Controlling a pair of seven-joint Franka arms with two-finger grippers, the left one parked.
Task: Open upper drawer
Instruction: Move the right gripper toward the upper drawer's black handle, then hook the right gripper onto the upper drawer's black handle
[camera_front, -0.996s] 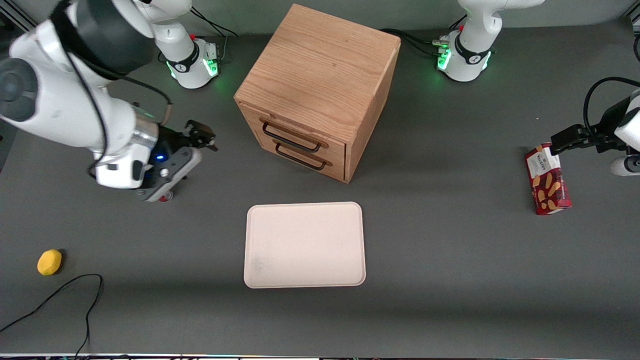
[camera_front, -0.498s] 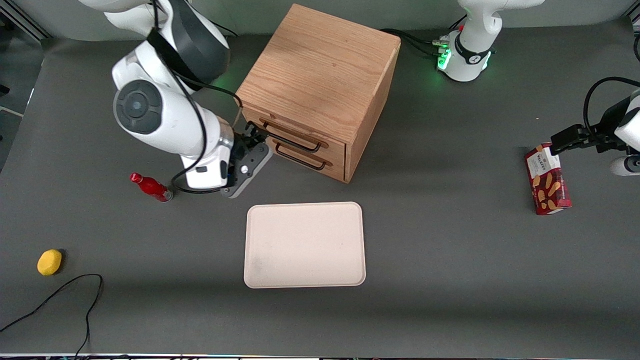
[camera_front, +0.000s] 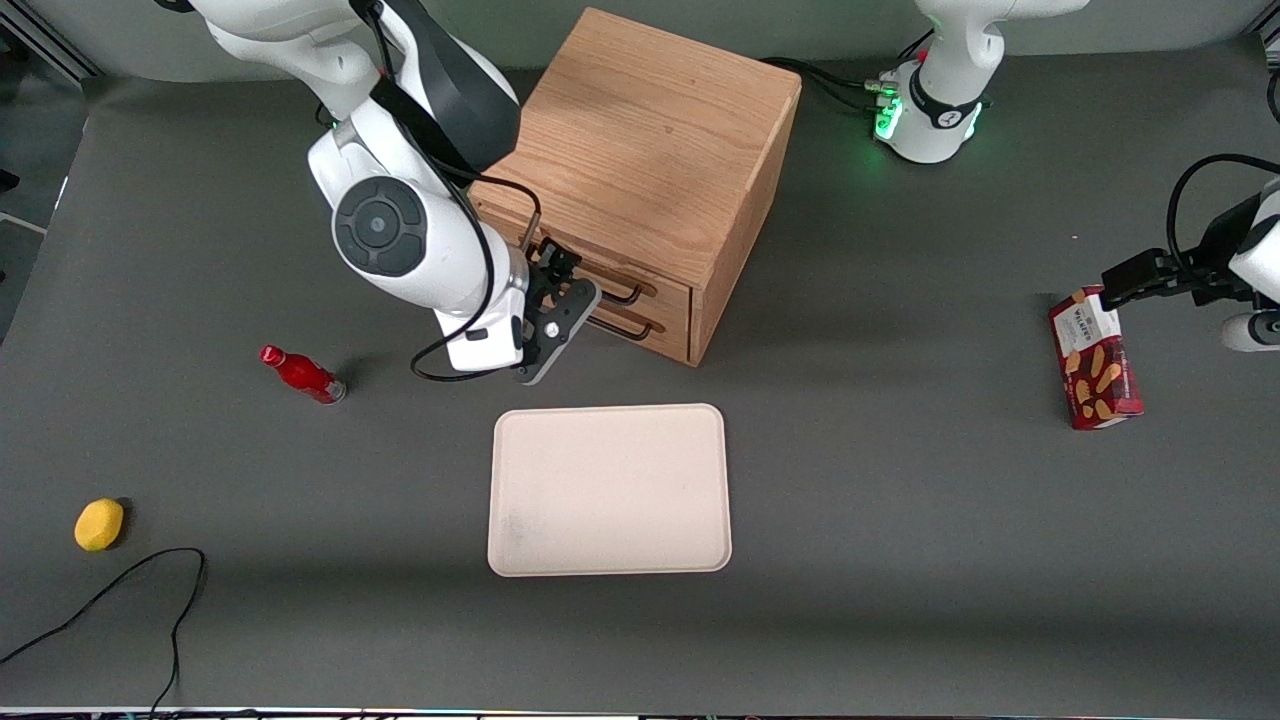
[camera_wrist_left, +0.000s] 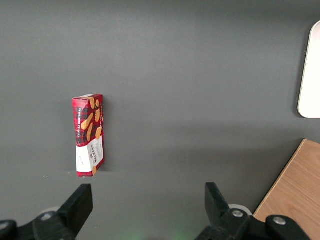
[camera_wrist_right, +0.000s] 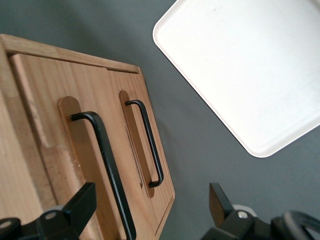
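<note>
The boxy oak cabinet (camera_front: 640, 130) stands at the middle of the table, both drawers shut. The upper drawer (camera_front: 668, 290) has a wide black wire handle (camera_front: 626, 293); the lower twin drawer's handle (camera_front: 628, 331) is just beneath it. My right gripper (camera_front: 556, 262) is open and empty, right in front of the drawer fronts at the handles' end toward the working arm's side, hiding that end. In the right wrist view the gripper (camera_wrist_right: 151, 202) is open; the upper handle (camera_wrist_right: 103, 155) runs between its fingers, close to one finger (camera_wrist_right: 82, 202), and the lower handle (camera_wrist_right: 148, 145) lies beside it.
A cream tray (camera_front: 610, 490) lies flat on the table nearer the front camera than the cabinet, also in the right wrist view (camera_wrist_right: 250, 65). A red bottle (camera_front: 302, 374), a yellow fruit (camera_front: 99, 524) and a black cable (camera_front: 120, 590) lie toward the working arm's end. A red biscuit box (camera_front: 1094, 360) lies toward the parked arm's end.
My right arm has swung from the working arm's end of the table to the cabinet front, uncovering the red bottle. The gripper now sits at the drawer handles. The drawers have not moved.
</note>
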